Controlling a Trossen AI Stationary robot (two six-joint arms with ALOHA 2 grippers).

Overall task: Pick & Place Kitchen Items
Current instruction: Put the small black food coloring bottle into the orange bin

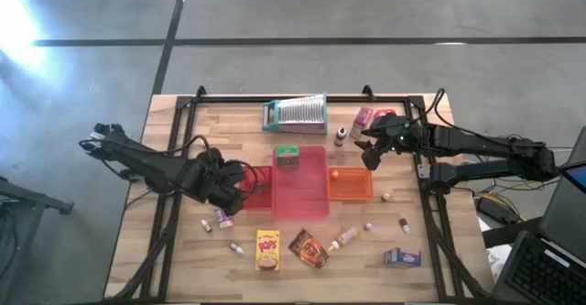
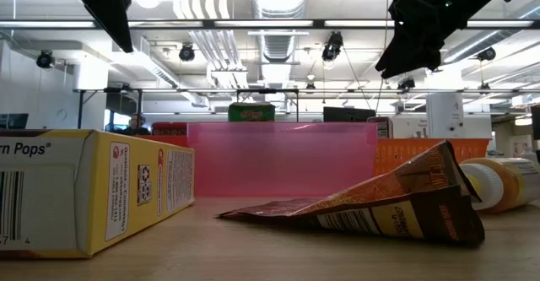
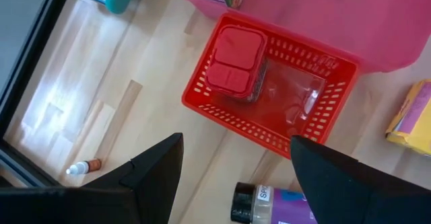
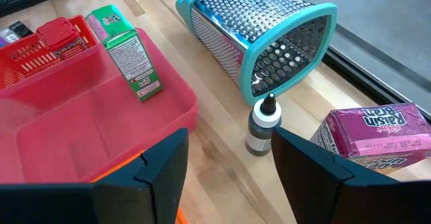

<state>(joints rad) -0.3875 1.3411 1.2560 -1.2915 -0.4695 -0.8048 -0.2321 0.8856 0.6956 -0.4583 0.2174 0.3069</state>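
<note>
— Where's the right pincer (image 4: pixel 225 160)?

— Above the small dark-capped bottle (image 4: pixel 262 126), upper right of centre in the overhead view, fingers spread and empty. The bottle stands just beside the teal-framed grater (image 4: pixel 259 39) and near the pink Raisin Bran box (image 4: pixel 377 131).

— The risk?

— It's narrow and upright; I'd guess one finger landing first tips it against the grater, or the far finger nudges the box.

— And the left pincer (image 3: pixel 232 160)?

— Spread too, holding nothing, over the red basket (image 3: pixel 222 113) with a red-lidded jar (image 3: pixel 234 62) inside. A purple-labelled jar (image 3: pixel 269 204) lies right under it; dropping blindly could roll it off the table (image 1: pixel 174 250).
</note>
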